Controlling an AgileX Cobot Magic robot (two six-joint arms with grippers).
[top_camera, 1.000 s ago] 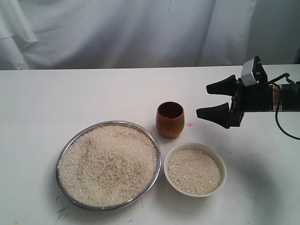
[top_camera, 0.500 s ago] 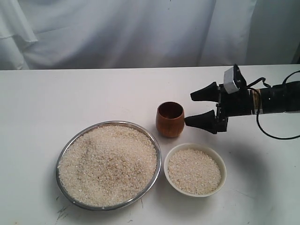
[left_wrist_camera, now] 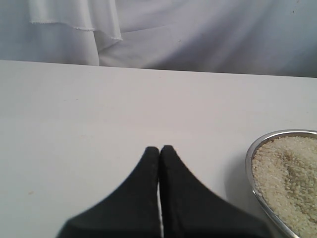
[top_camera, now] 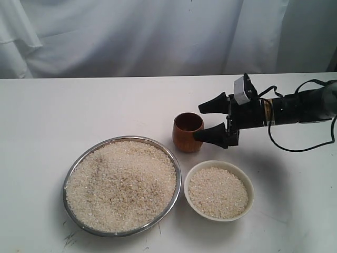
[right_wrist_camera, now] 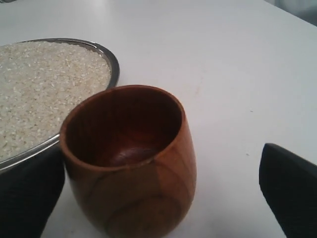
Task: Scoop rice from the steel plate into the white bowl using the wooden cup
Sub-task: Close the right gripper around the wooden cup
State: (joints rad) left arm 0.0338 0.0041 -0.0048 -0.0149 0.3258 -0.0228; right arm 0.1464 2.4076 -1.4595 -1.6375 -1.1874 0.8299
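White cloth (top_camera: 131, 37) hangs behind a white table (top_camera: 63, 110). Farthest left is the left gripper (left_wrist_camera: 159, 148), seen only in its own wrist view. Its black fingers are pressed together, tip to tip, over bare tabletop, with the edge of the steel plate (top_camera: 122, 138) off to one side. In the exterior view the plate sits front left, wide and shallow, filled nearly to its shiny rim with rice (top_camera: 121, 184), pale beige and loosely heaped.

Just beyond the plate's right edge stands the wooden cup (top_camera: 183, 139), reddish-brown and barrel-shaped. It is close beside the plate, behind the white bowl (top_camera: 218, 163), which holds its own layer of grains. The right wrist view looks down into the cup and shows a dark, grained inside with no rice in it, which the exterior view cannot show.

From the right the right gripper (top_camera: 197, 122) reaches in level with the cup, fingers spread wide on either side of it. One finger (right_wrist_camera: 29, 198) lies against the cup's wall by the plate rim, while the other (right_wrist_camera: 290, 191) stands well clear, so nothing is clamped.
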